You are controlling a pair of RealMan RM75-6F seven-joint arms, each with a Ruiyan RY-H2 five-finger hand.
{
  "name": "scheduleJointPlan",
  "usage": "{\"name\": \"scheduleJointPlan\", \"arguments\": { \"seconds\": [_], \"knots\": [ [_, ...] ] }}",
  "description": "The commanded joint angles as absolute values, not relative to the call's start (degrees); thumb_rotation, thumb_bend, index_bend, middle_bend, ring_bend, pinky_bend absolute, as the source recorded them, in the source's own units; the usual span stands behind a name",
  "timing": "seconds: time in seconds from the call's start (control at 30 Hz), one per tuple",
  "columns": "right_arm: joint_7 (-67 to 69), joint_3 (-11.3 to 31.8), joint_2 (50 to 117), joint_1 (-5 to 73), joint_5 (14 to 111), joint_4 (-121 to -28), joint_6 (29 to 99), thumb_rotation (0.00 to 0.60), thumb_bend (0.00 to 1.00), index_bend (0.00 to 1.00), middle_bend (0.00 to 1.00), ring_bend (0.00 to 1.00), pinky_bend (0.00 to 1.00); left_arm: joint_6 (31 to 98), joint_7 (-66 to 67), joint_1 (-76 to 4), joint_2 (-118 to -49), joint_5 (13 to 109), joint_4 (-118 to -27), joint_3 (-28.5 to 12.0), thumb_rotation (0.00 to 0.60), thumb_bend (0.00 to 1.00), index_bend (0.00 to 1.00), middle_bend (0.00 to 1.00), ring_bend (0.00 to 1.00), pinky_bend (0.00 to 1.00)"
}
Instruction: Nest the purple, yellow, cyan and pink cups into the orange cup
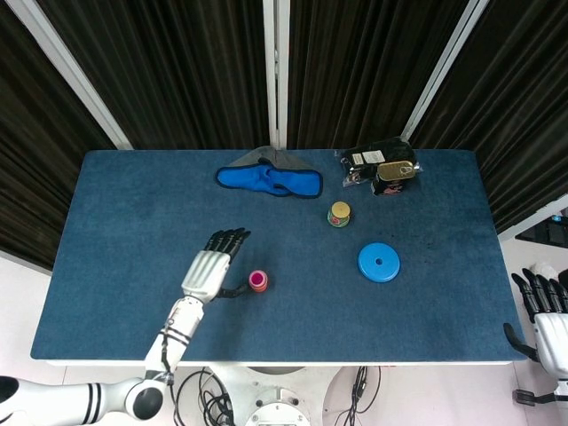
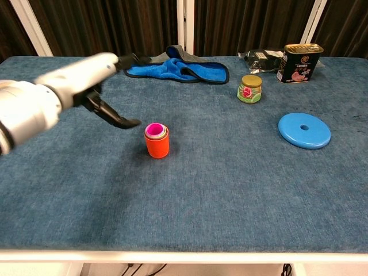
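Note:
The orange cup (image 2: 157,146) stands upright on the blue table, with the pink cup (image 2: 154,130) seated inside it as the innermost of the nested cups; thin rims of other cups show around the pink one. From above the stack (image 1: 258,281) reads as a pink disc with an orange rim. My left hand (image 2: 95,86) (image 1: 210,267) hovers just left of the stack, fingers spread and holding nothing, its thumb pointing toward the cup without touching it. My right hand (image 1: 543,306) hangs off the table's right edge, fingers extended, holding nothing.
A blue cloth (image 2: 183,69) lies at the back centre. A small jar (image 2: 249,88), a dark tin (image 2: 299,62) and a black packet (image 2: 261,56) stand at the back right. A blue disc (image 2: 304,130) lies right of centre.

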State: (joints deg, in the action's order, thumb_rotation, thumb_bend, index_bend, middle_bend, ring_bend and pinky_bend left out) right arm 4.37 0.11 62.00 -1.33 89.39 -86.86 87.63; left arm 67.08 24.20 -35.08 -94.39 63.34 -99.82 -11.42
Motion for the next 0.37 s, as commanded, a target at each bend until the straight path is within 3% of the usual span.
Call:
{"name": "scheduleJointPlan", "arguments": {
  "seconds": [0.03,0.17,0.37],
  "knots": [
    [3.4,0.2,62.3,-1.1,90.0,-87.4,88.0,0.600,0.30,0.00,0.00,0.00,0.00,71.9,22.0,-29.4,-83.1,73.8,-104.0,-4.3,0.600,0.20,0.01,0.02,0.00,0.04],
    [0.9,0.5,63.6,-0.8,90.4,-87.5,88.3,0.600,0.30,0.00,0.00,0.00,0.00,77.9,20.9,-23.7,-73.6,83.0,-99.6,3.2,0.600,0.19,0.01,0.02,0.00,0.01],
    [-3.1,0.4,65.2,-0.4,90.9,-88.0,88.0,0.600,0.30,0.00,0.00,0.00,0.00,85.9,19.1,-17.6,-67.2,89.8,-93.3,7.4,0.600,0.17,0.01,0.03,0.00,0.01]
  ]
}}
